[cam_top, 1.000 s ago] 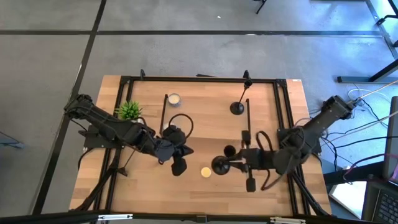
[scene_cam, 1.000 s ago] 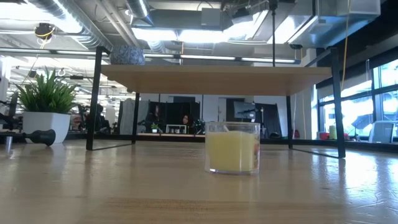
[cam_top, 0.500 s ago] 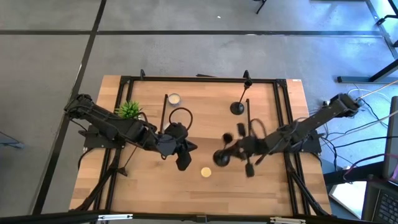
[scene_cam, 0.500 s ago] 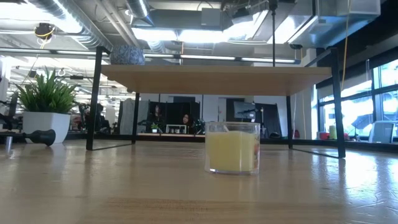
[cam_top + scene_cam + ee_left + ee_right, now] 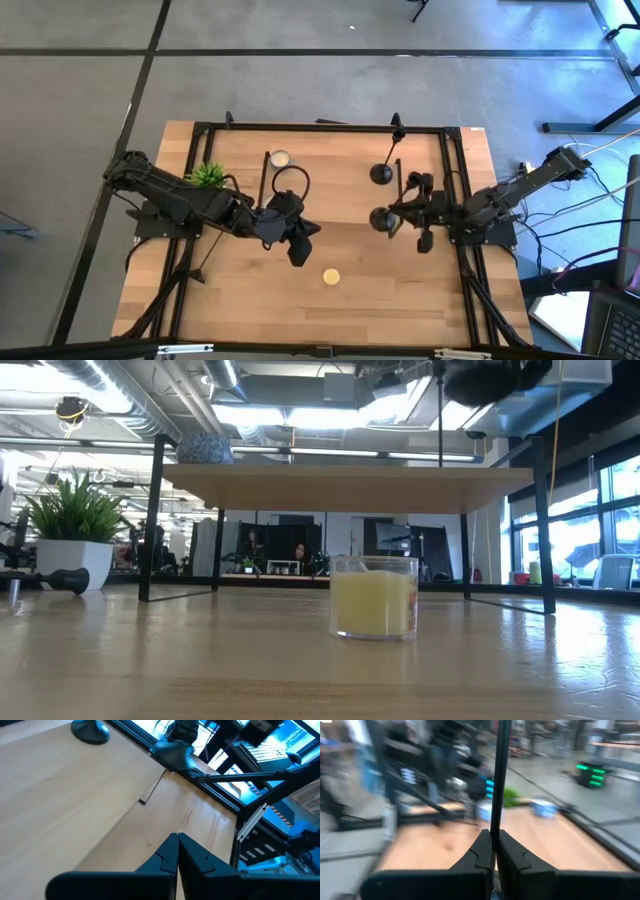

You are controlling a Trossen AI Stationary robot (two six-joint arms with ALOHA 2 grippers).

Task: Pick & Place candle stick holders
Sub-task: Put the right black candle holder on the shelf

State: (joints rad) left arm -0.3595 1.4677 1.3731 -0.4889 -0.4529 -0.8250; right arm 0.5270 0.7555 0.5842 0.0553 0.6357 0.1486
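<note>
Two slim black metal candle stick holders appear in the high view, both placed here relative to the small round yellow candle [image 5: 331,277] on the wooden table [image 5: 240,310]. The first holder [image 5: 384,219] hangs in the right gripper [image 5: 408,213], up and to the right of the candle, its round base showing. The second holder [image 5: 382,172] stands farther up, near the shelf's back rail. A black shelf leg shows up and left of the candle, beside a small white candle [image 5: 280,158] and a green potted plant [image 5: 209,176]. The left gripper [image 5: 301,243] hovers just up-left of the yellow candle, fingers pressed together, holding nothing.

In the low view the yellow candle [image 5: 373,609] sits in its glass before the black-legged wooden shelf [image 5: 345,486], the plant [image 5: 72,530] far to its left.

The left wrist view shows its fingers [image 5: 165,860] shut over bare wood, a holder's base [image 5: 90,731] beyond.

The right wrist view shows fingers [image 5: 481,851] pinching the thin black stem [image 5: 499,775], which rises straight up.
</note>
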